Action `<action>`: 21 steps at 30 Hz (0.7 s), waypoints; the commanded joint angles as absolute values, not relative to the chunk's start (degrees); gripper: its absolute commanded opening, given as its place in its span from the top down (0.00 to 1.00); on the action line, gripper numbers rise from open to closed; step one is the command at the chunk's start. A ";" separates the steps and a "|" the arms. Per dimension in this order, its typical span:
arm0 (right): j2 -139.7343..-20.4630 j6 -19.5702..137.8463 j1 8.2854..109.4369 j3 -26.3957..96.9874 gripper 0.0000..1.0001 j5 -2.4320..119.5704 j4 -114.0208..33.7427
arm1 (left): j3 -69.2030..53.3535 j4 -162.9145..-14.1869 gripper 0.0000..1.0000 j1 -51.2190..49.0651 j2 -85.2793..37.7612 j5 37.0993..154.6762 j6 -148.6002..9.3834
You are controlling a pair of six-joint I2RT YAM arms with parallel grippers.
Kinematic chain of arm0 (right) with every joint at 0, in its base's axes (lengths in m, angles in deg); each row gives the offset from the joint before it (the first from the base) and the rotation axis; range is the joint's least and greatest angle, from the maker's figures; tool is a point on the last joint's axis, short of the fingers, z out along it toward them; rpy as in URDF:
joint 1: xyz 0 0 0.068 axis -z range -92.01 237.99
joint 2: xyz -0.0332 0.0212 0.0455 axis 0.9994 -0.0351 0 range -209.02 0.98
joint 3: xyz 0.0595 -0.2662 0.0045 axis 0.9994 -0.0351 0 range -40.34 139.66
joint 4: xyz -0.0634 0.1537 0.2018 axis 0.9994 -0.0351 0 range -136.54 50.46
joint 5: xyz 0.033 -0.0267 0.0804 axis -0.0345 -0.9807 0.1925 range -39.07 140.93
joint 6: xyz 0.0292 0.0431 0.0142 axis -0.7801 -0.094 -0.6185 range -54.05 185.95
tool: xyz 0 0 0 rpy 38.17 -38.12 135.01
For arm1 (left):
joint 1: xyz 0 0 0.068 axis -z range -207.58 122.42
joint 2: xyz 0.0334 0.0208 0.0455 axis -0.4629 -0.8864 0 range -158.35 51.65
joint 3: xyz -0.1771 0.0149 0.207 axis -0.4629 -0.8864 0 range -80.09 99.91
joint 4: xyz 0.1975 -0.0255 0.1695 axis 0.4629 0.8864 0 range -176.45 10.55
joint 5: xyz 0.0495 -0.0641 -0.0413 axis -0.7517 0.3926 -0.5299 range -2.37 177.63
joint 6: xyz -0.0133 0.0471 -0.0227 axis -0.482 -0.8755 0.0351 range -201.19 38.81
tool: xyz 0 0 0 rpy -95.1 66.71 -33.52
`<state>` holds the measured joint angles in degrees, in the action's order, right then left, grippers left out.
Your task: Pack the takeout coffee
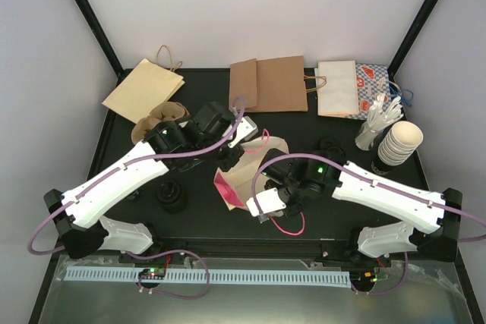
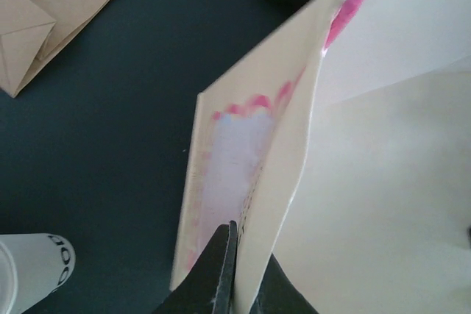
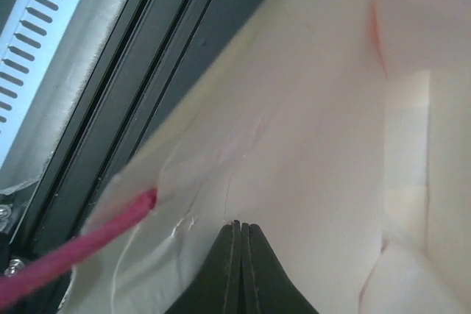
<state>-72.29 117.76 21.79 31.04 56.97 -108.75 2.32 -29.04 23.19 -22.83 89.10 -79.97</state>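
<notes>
While both tools are taken up with the bag, the takeout coffee [image 2: 29, 273] sits on the dark table [image 2: 110, 145] at the lower left of the left wrist view. It is outside the bag, apart from it, and touched by neither tool. Left gripper [image 2: 246, 259]: closed on one wall of the paper bag [image 1: 243, 176], the sheet nipped between its fingers, pink lining showing. The bag is held up at the centre of the top view, mouth facing up and stretched between the two tools. Right gripper [image 3: 241, 226], at the bag's lower right: fingers pressed flat together at the rim beside the pink handle [image 3: 73, 248]. We judge that it pinches the paper, though the contact itself is hidden. We read the step as opening and setting up the bag; packing proper has not begun. Next move, in our judgement: draw the mouth wide and keep the bag upright. One gripper must then be freed for the cup, likely the left, without the bag collapsing.
</notes>
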 commanded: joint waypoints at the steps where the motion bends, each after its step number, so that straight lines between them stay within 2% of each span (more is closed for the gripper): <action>1: -71.30 115.01 20.84 32.62 0.99 56.28 -114.48 | 5.64 -28.34 0.98 23.18 -24.06 82.60 -80.92; 14: -72.09 113.66 20.80 36.36 0.99 56.33 -119.11 | 9.69 -25.91 0.99 24.00 -25.82 78.95 -81.48; 17: -71.07 112.67 20.83 36.33 0.99 53.84 -117.38 | 9.69 -27.13 0.98 24.82 -25.87 83.93 -83.11; 21: -69.04 111.33 20.80 36.02 0.99 44.45 -109.07 | 9.44 -27.54 0.99 26.19 -26.84 89.22 -82.56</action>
